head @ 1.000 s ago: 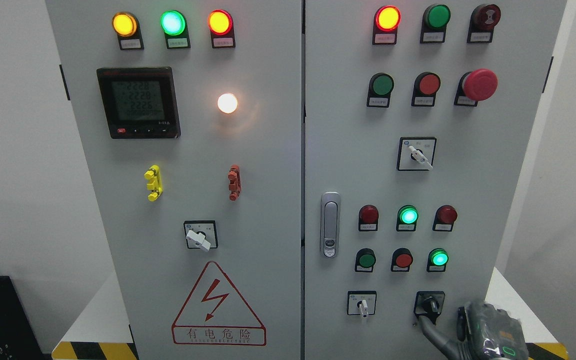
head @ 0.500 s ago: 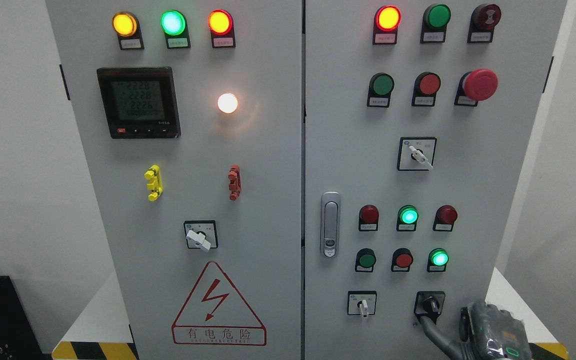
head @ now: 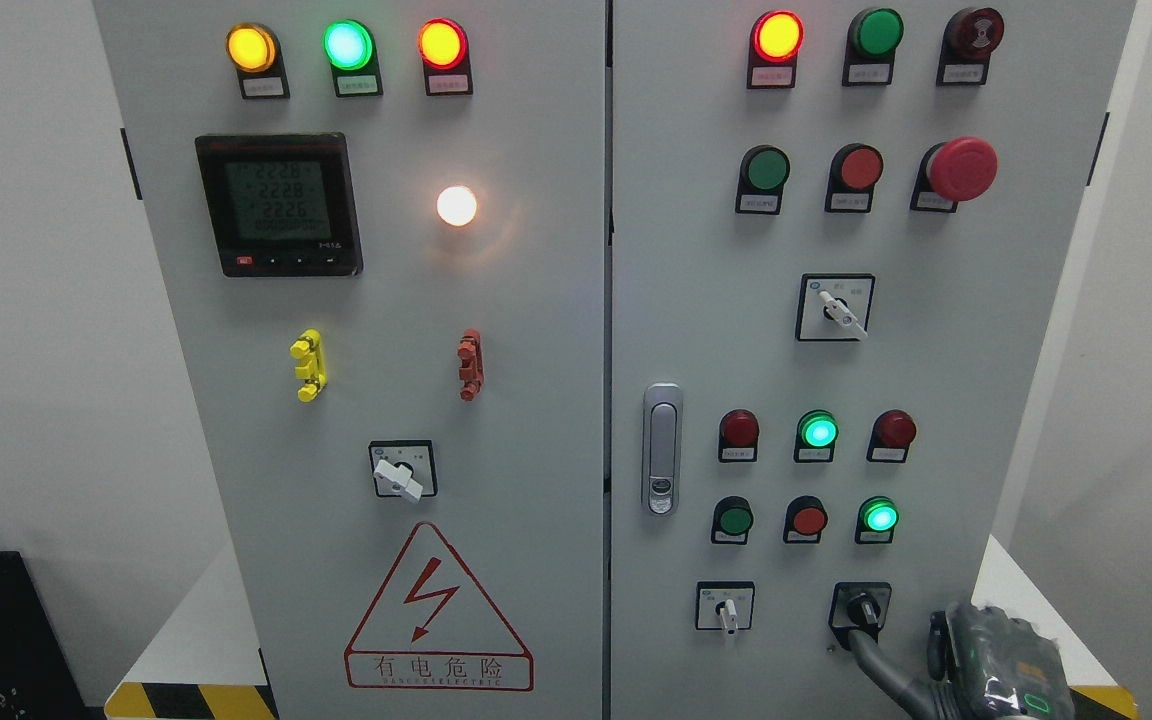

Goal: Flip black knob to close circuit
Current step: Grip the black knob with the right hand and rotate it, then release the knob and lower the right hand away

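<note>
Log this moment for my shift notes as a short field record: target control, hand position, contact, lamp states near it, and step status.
target: black knob, bottom right of the right cabinet door
hand: right hand at the lower right corner, one finger reaching up to just below the knob
contact: fingertip at the knob's lower edge; touch cannot be confirmed
left hand: not in view
nearby lamps: green lamp above the knob lit; red button beside it unlit
step status: knob not visibly turned yet
</note>
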### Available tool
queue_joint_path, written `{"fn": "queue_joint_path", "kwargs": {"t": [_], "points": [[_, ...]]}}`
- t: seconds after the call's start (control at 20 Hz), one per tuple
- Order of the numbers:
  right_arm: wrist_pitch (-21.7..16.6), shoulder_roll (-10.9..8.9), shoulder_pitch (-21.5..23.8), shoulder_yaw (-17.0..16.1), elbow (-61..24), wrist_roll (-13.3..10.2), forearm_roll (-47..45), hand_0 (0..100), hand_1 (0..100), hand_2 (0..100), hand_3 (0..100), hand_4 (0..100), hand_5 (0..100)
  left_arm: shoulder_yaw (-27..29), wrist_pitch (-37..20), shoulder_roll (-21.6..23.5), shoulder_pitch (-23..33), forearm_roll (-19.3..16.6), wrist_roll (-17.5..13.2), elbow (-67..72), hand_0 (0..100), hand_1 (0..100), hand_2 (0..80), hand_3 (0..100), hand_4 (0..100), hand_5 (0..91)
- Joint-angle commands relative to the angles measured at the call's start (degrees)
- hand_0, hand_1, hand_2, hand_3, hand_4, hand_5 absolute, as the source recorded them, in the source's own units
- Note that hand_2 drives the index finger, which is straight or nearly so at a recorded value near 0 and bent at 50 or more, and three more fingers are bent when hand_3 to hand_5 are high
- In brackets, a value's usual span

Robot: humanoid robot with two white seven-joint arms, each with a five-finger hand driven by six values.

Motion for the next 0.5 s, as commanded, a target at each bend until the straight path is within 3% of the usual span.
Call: {"fn": "queue_joint_path", "kwargs": {"t": [0.0,0.45], "points": [[0.2,-0.43,0.08,-1.45,-0.16,-0.34,-0.08,0,19,91,100,89,91,0.0,0.04,0.0,-0.06,0.0,-0.02,0.03,12,56,0.0,0,0,0.0],[0.29,-0.08,0.26,-1.28,0.37,-0.61,0.01,0,23,91,100,89,91,0.0,0.04,0.0,-0.06,0.0,-0.02,0.03,12,56,0.0,0,0,0.0]]}}
